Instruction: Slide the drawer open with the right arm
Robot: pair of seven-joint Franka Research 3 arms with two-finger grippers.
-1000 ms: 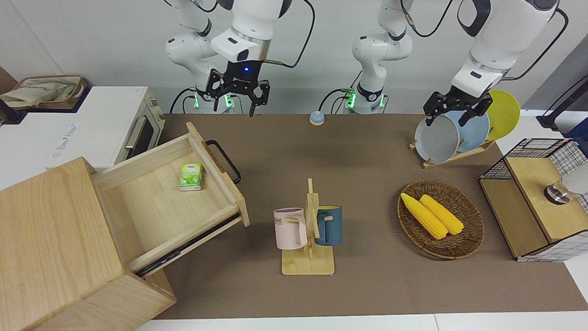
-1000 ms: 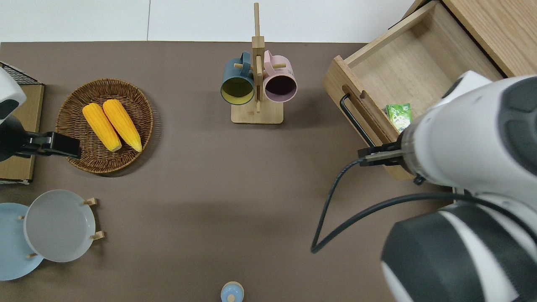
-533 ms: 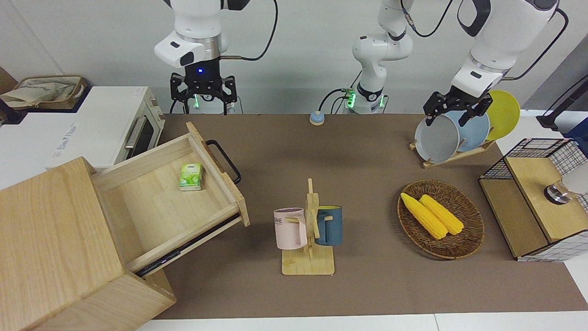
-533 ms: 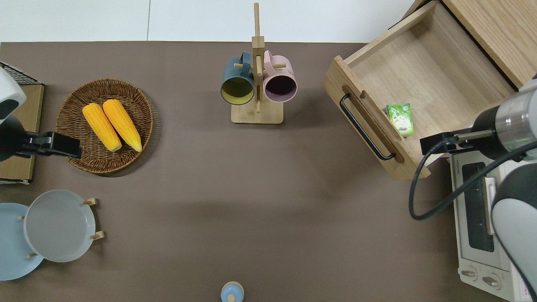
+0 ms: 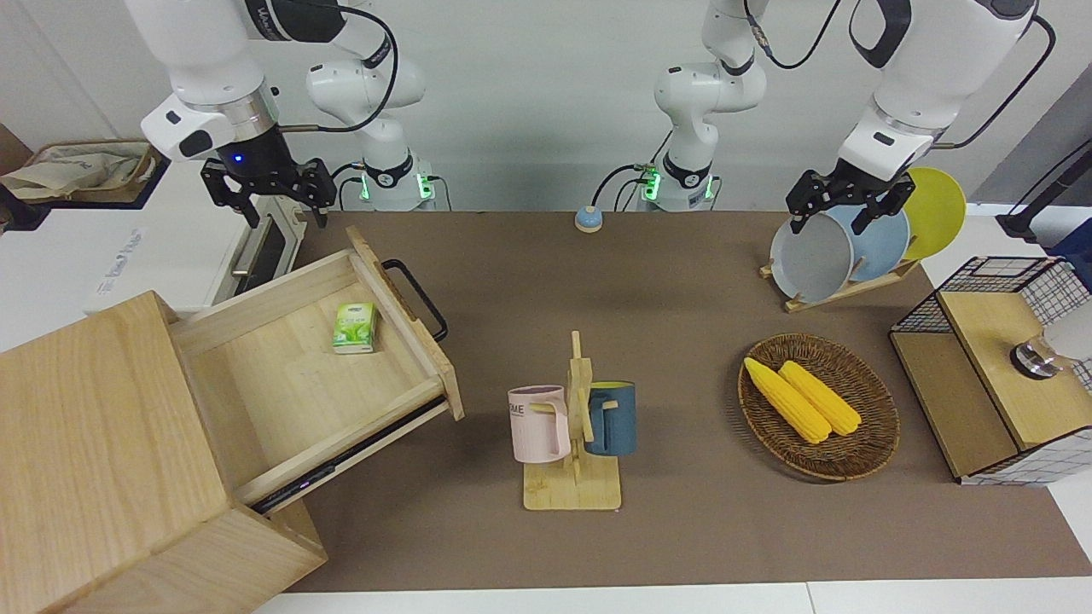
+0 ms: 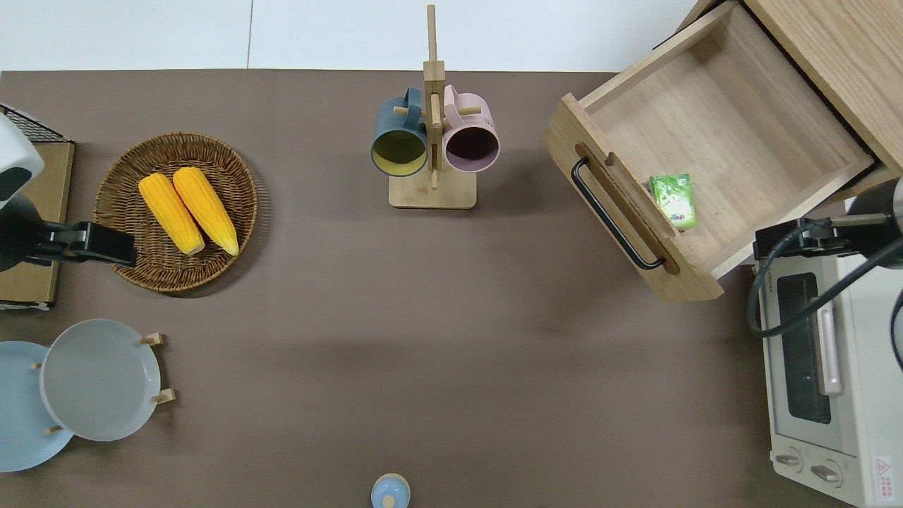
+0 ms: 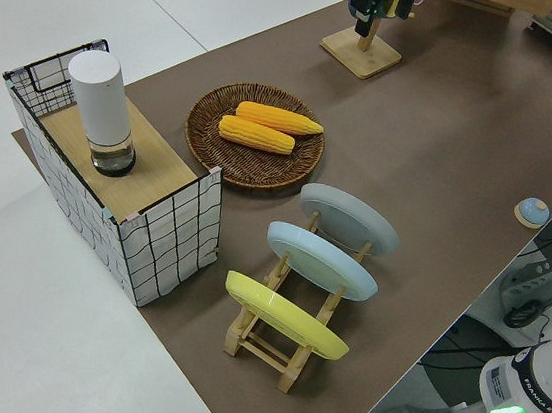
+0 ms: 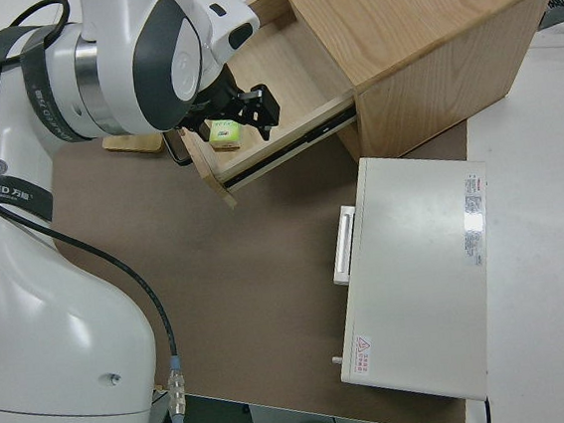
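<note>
The cabinet (image 5: 102, 460) is seen at the right arm's end of the table. The drawer (image 5: 316, 375) is pulled well out; rigid, probably smooth-sliding, best gripped at the bar handle (image 5: 415, 298). The right gripper (image 5: 266, 194) is spread, empty, over the toaster oven (image 6: 818, 367).

The right gripper (image 5: 265, 196) has swung away from the drawer (image 5: 324, 375), toward its own end of the surface. A second ago it hung near the drawer's handle (image 5: 415, 298); now it is over the oven (image 6: 818, 367), clear of the drawer. In the overhead view its arm no longer covers the drawer.
</note>
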